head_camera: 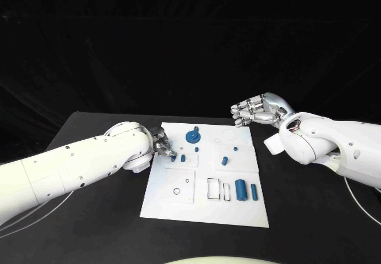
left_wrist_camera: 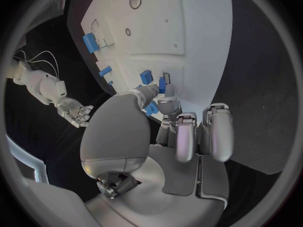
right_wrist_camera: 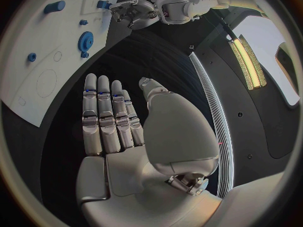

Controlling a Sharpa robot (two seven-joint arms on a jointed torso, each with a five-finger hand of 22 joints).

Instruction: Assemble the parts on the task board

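On the black desk [head_camera: 95,231] the white task board [head_camera: 208,212] carries, nearest, two blue cylinders [head_camera: 240,190] lying beside rectangular slots. Midway along its left edge the left hand [head_camera: 163,144] pinches a small blue part [head_camera: 173,158] at its fingertips, above the board. Farthest, beyond the blue gear [head_camera: 193,135], the right hand [head_camera: 258,110] hovers by the far right corner, partly closed and holding nothing.
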